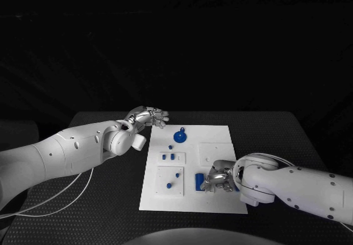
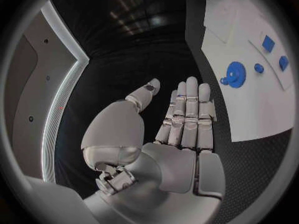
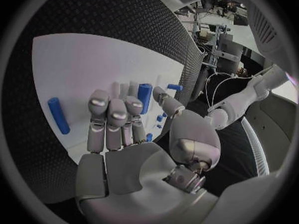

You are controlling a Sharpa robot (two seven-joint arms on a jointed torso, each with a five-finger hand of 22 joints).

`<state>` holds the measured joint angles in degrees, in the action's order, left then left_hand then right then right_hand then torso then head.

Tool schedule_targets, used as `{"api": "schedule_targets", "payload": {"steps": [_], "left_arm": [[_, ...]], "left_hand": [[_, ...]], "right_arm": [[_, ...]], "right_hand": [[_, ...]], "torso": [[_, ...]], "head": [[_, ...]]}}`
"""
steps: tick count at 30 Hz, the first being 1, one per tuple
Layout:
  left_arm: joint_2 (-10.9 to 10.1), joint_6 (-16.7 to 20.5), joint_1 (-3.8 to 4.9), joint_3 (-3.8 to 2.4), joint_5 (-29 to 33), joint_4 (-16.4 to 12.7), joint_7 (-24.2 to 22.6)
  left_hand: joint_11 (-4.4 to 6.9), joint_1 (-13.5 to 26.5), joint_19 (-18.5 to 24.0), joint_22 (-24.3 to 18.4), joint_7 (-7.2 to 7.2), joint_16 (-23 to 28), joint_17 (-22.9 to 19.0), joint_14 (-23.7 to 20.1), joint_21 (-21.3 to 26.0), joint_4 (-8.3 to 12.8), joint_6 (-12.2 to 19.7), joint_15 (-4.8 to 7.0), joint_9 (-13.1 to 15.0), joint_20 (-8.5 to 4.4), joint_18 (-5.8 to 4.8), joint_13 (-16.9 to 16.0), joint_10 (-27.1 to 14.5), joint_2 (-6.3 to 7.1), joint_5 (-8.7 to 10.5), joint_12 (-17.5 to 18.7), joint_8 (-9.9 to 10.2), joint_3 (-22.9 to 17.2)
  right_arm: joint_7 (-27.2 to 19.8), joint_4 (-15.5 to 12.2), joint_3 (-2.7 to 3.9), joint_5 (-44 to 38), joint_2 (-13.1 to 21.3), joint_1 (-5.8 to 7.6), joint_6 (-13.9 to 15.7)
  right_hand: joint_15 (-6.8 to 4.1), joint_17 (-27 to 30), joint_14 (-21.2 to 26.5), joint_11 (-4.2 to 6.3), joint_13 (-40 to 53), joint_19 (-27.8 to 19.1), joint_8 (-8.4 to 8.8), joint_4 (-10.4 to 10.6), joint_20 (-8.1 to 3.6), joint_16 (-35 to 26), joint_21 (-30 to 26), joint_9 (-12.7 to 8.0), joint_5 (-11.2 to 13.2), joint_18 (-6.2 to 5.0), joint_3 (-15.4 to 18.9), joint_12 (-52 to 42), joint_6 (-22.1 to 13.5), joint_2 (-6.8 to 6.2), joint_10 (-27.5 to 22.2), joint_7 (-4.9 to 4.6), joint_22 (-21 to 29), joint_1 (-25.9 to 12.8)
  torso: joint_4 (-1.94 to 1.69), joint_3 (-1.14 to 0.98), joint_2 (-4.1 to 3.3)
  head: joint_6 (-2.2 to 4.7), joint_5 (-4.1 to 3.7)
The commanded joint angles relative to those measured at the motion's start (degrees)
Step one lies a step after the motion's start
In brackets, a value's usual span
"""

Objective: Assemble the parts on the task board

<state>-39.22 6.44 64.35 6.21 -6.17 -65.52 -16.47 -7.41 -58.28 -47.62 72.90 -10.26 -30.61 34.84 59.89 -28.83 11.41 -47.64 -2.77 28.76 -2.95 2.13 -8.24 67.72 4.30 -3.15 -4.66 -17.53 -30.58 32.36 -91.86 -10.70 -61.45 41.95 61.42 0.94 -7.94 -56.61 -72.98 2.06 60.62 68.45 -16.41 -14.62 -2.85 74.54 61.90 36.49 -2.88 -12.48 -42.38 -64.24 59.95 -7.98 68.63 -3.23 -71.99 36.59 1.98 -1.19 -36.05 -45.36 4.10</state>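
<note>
So the white task board (image 1: 193, 168) fills the middle of the head view, blue parts scattered on it. The left hand (image 1: 147, 118) hangs off the board's upper left corner, fingers straight and together, holding nothing. The right hand (image 1: 219, 179) sits low on the board, right of centre, with a blue cylinder (image 1: 199, 181) just beside its fingers. I'd guess it's about to pick that peg up, which needs the fingers closing round it. The right wrist view shows that hand's fingers loosely spread and empty; the head view can't settle that. The blue gear (image 2: 234, 75) is clearer in the left wrist view.
</note>
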Motion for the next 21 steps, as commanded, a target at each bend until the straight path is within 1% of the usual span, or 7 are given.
{"api": "schedule_targets", "payload": {"steps": [1,7,10,12,16,18,21], "left_arm": [[0.08,-0.88,0.01,-0.04,0.27,-0.06,-0.25],[0.05,-0.86,0.01,-0.04,0.27,0.01,-0.25],[0.03,-0.87,0.01,-0.04,0.27,0.03,-0.26],[0.02,-0.87,0.01,-0.04,0.27,0.03,-0.28],[0.12,-0.95,0.01,-0.04,0.27,0.05,-0.31],[0.13,-1.05,0.01,-0.03,0.27,0.05,-0.30],[0.14,-0.98,0.01,-0.03,0.27,0.10,-0.28]], "left_hand": [[0.08,0.55,-0.41,0.07,0.03,0.34,0.11,0.44,0.31,-0.37,0.41,-0.12,0.07,0.14,0.94,0.07,-0.31,-0.11,0.01,-0.32,0.07,-0.14],[0.08,0.56,-0.42,0.09,0.03,0.37,0.14,0.44,0.33,-0.40,0.42,-0.12,0.08,0.14,0.94,0.08,-0.32,-0.11,0.02,-0.32,0.07,-0.14],[0.08,0.57,-0.41,0.10,0.03,0.38,0.16,0.44,0.34,-0.41,0.43,-0.12,0.08,0.14,0.93,0.08,-0.33,-0.10,0.02,-0.32,0.07,-0.14],[0.08,0.57,-0.41,0.10,0.03,0.39,0.16,0.44,0.35,-0.41,0.43,-0.12,0.08,0.14,0.93,0.08,-0.33,-0.09,0.02,-0.32,0.07,-0.14],[0.07,0.59,-0.41,0.12,0.02,0.41,0.19,0.44,0.36,-0.42,0.44,-0.12,0.08,0.14,0.93,0.09,-0.33,-0.05,0.02,-0.32,0.07,-0.12],[0.07,0.59,-0.41,0.12,0.02,0.42,0.19,0.44,0.37,-0.43,0.44,-0.12,0.08,0.15,0.93,0.09,-0.34,-0.03,0.03,-0.32,0.08,-0.12],[0.07,0.60,-0.41,0.13,0.02,0.44,0.21,0.44,0.38,-0.43,0.44,-0.12,0.08,0.15,0.93,0.09,-0.34,-0.01,0.03,-0.32,0.08,-0.11]], "right_arm": [[-0.87,-0.48,0.01,-0.17,0.69,-0.02,0.39],[-3.76,-2.77,0.15,1.93,4.00,0.24,2.23],[-5.15,-3.74,0.52,2.22,5.92,1.49,2.62],[-5.35,-4.11,0.78,2.22,7.18,2.29,2.54],[-4.90,-3.86,0.95,0.65,10.24,4.41,1.15],[-4.44,-3.79,0.94,-0.76,11.72,4.98,0.10],[-3.56,-4.10,0.93,-4.19,13.39,5.19,-0.65]], "right_hand": [[-0.12,-0.09,-0.52,0.16,0.06,0.05,0.30,0.14,0.32,-0.38,0.23,0.07,0.06,-2.52,0.98,0.36,1.39,-1.52,0.48,-0.91,0.19,-0.17],[-0.21,-0.30,-0.64,0.19,0.09,0.17,0.52,1.86,0.06,-0.73,-0.09,0.10,0.07,-2.52,1.06,0.61,1.22,-3.37,0.50,-0.89,0.60,0.66],[-0.13,-0.41,-0.68,0.07,0.13,0.22,0.69,2.41,-0.06,-0.91,-0.19,0.22,0.07,-2.52,0.87,0.72,0.80,-4.11,0.47,-1.03,0.75,1.63],[0.06,-0.50,-0.72,-0.22,0.17,0.27,1.27,2.61,-0.14,-1.00,-0.22,0.15,0.06,-2.52,0.79,0.71,-0.37,-4.62,0.54,-1.34,0.83,2.38],[0.28,-0.65,-0.80,-0.41,0.25,0.29,1.29,2.59,-0.21,-1.10,-0.21,0.40,0.06,-2.52,0.63,0.66,-0.64,-4.75,0.63,-1.52,0.89,3.99],[0.32,-0.74,-0.85,-0.44,0.30,0.32,1.23,2.16,-0.26,-1.12,-0.14,0.54,0.05,-2.52,0.58,0.60,-0.66,-4.36,0.73,-1.55,0.88,5.18],[0.35,-0.90,-0.92,-0.46,0.38,0.33,1.11,1.55,-0.25,-1.14,-0.05,0.77,0.06,-2.52,0.89,0.53,-0.57,-3.78,0.85,-1.55,0.86,6.56]], "torso": [[0.00,-0.02,0.00],[0.08,-0.04,0.03],[0.14,-0.07,0.04],[0.17,-0.10,0.03],[0.12,-0.08,0.03],[0.10,-0.07,0.05],[0.12,-0.08,0.02]], "head": [[0.11,-0.06],[0.43,-0.13],[0.70,-0.34],[0.85,-0.55],[1.18,-1.14],[1.29,-1.39],[1.58,-1.81]]}}
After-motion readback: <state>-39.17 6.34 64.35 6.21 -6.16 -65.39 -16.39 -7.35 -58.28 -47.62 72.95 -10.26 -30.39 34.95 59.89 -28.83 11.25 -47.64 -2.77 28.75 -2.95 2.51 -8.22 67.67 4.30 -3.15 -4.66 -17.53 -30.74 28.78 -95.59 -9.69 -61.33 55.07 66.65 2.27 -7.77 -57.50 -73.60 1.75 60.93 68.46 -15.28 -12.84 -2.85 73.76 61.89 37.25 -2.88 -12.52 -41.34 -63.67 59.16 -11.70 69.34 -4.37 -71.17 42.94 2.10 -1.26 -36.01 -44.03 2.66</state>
